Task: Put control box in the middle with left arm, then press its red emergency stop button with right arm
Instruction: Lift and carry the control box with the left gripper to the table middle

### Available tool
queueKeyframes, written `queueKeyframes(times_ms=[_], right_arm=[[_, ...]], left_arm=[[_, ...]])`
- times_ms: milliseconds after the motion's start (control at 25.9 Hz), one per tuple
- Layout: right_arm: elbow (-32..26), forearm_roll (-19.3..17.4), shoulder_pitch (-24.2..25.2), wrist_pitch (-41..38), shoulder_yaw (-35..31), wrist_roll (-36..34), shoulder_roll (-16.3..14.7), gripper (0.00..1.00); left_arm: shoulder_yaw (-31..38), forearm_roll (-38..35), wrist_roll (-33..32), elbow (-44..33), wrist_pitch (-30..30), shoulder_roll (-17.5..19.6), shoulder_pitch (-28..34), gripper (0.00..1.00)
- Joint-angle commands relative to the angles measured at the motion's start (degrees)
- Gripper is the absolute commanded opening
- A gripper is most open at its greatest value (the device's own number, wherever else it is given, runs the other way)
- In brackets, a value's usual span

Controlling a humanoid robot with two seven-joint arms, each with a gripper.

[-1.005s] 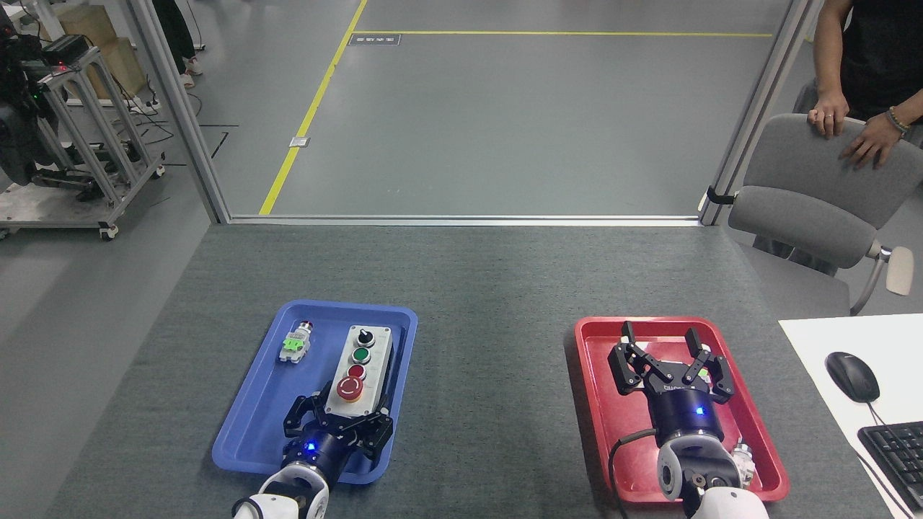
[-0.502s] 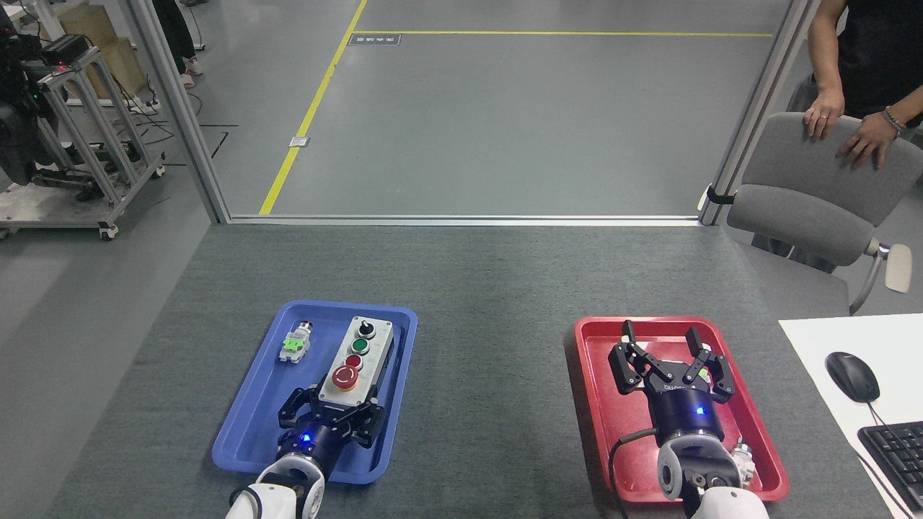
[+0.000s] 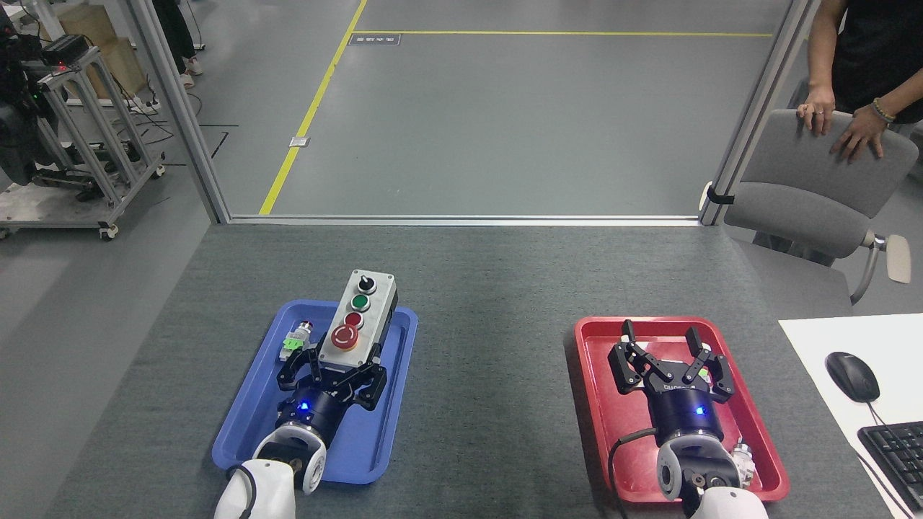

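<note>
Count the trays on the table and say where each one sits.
2. The blue tray lies on the left side, under the left gripper that holds the control box. The red tray lies on the right side, under the open right gripper.

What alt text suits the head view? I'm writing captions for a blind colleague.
The left hand grips the near end of the control box, lifted above the blue tray, its emergency stop button nearest the hand. The right hand hangs open over the red tray; bare grey tabletop separates the trays.
</note>
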Motion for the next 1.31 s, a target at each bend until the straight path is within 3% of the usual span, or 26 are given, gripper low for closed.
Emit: queueKeyframes(times_ms=[0,116,232,425,541,1159,1198,1275], right_arm=[[0.0,0.0,0.0,0.0,0.0,0.0,0.1,1.0],[0.1,0.0,-0.1,0.0,-0.1,0.0,0.0,1.0],[0.0,0.0,-0.1,0.0,-0.1,0.0,0.0,1.0],[0.1,0.0,-0.1,0.0,-0.1,0.0,-0.2,1.0],[0.0,0.0,-0.1,0.0,-0.1,0.0,-0.3,1.0],[0.0,0.0,-0.1,0.0,-0.2,0.0,-0.7,1.0],[0.0,0.0,-0.1,0.0,-0.2,0.0,-0.7,1.0],[-0.2,0.0,-0.1,0.1,-0.3,-0.1,-0.7,1.0]], left_arm=[[-0.5,0.2,-2.6,-5.1,0.2,-1.2,0.6,0.0],[-1.4,-0.7,-5.4,-4.9,0.4,-7.2,0.5,0.0],[-4.3,-0.7,-7.9,-4.0,2.9,-10.0,0.4,0.0],[-18.1,0.0,-9.6,0.7,14.0,-10.1,-0.9,0.0],[-23.3,0.3,-10.4,3.1,17.2,-10.1,-1.0,0.0],[-35.3,0.4,-12.6,3.6,18.8,-10.1,-1.0,0.0],[-35.4,0.4,-12.5,3.6,18.8,-10.1,-1.0,0.11],[-35.4,0.3,-12.4,3.7,19.0,-10.1,-1.0,0.61]])
